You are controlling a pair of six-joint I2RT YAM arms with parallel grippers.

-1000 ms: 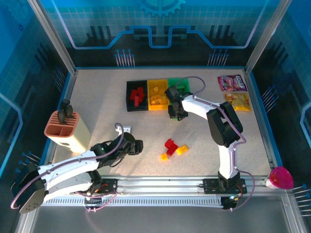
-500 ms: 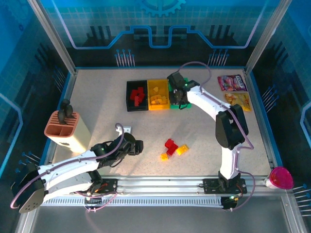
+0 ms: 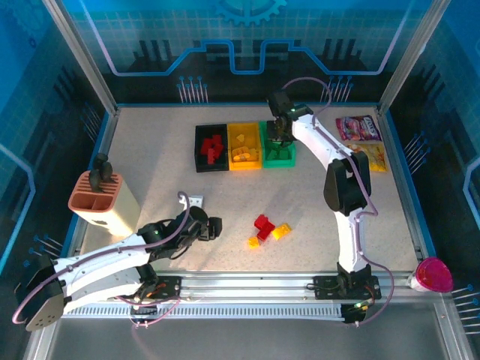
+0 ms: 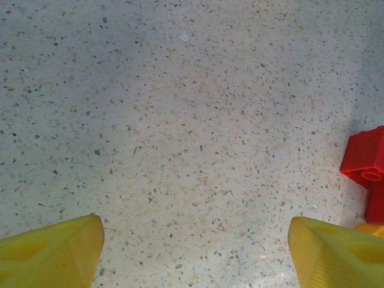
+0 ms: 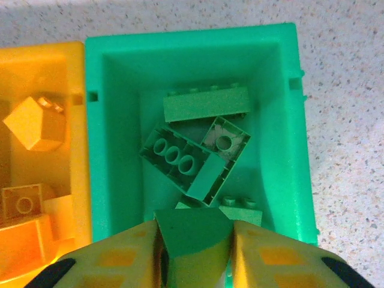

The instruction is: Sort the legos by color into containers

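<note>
My right gripper (image 3: 279, 139) hangs over the green container (image 3: 282, 157), shut on a green lego (image 5: 193, 237) that is pinched between its yellow fingers (image 5: 120, 258). Several green legos (image 5: 207, 103) lie in the green container (image 5: 96, 138) below. Yellow legos (image 5: 36, 123) fill the yellow container (image 3: 244, 161), and red ones sit in the black container (image 3: 201, 157). Two red legos (image 3: 263, 223) and two yellow legos (image 3: 281, 232) lie loose on the table. My left gripper (image 3: 216, 227) rests low to their left, open over bare table (image 4: 195, 240), with the red legos (image 4: 366, 162) at its right.
A terracotta-and-cream holder (image 3: 101, 199) stands at the left edge. Two snack packets (image 3: 360, 127) lie at the back right. A pink cup (image 3: 433, 275) sits at the front right corner. A small white piece (image 3: 196, 200) lies near my left arm.
My right gripper has carried the green lego from in front of the containers back and to the right, over the green container. The left arm has stayed put.
</note>
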